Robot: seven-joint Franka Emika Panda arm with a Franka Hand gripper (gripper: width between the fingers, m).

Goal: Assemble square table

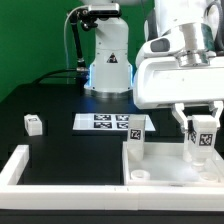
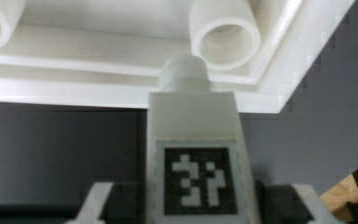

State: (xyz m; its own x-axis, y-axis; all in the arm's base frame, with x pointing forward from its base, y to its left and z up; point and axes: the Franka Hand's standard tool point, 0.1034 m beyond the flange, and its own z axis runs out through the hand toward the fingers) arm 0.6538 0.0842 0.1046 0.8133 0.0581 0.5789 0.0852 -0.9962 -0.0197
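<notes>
One small white plastic leg block (image 1: 203, 138) with a black-and-white tag is clamped in the claw (image 1: 202, 126). Its two fingers (image 2: 105, 206) are partly closed against the block's flat sides and hold nothing else. The block hangs upright over the large white plastic square slab (image 1: 160, 172), which has a raised rim and lies on the dark bench (image 1: 60, 110) at the exterior view's lower right. In the wrist view the block's rounded peg tip (image 2: 185, 72) points toward a round corner socket (image 2: 222, 40) of the slab. It is near the socket but, as far as I can tell, not yet in it.

A second tagged leg block (image 1: 136, 127) stands at another corner of the slab; I cannot tell whether it is seated. A third leg block (image 1: 33, 123) sits loose on the bench, well apart at the exterior view's left, and the marker board (image 1: 103, 122) lies between.

The legs look light, stiff and smooth, so one could twist or slip in the pads if pressed off-line. The flat sides at mid-body seem the best hold, leaving the peg end free. The slab looks rigid but likely light enough to skid when pushed, and its rim is the only narrow place to grip.
</notes>
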